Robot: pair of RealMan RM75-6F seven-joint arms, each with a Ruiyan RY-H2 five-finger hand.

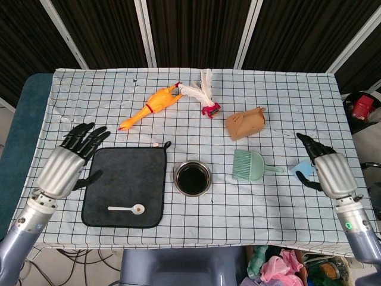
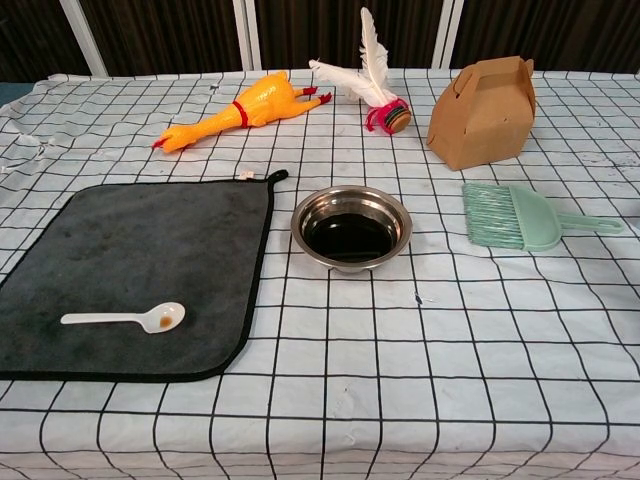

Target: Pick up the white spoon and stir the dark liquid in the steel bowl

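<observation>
Covering the table, a checked cloth (image 1: 196,95) meets dark panels (image 1: 190,30); both hands (image 1: 65,164) (image 1: 327,170) hover empty, fingers spread.

The left hand (image 1: 66,162) hovers at the left side of the head view, palm turned down, its black fingers (image 1: 83,136) spread and reaching forward, the thumb sticking out to the side, nothing in its hold; its silver back leads down into the wrist and the grey-blue forearm, which runs off the lower left corner; over on the other side the right hand (image 1: 324,168) sits low near the right edge, fingers apart and pointing forward and slightly inward, thumb curled a little, holding nothing; its arm drops away to the lower right corner; the chest view shows neither hand.
</observation>
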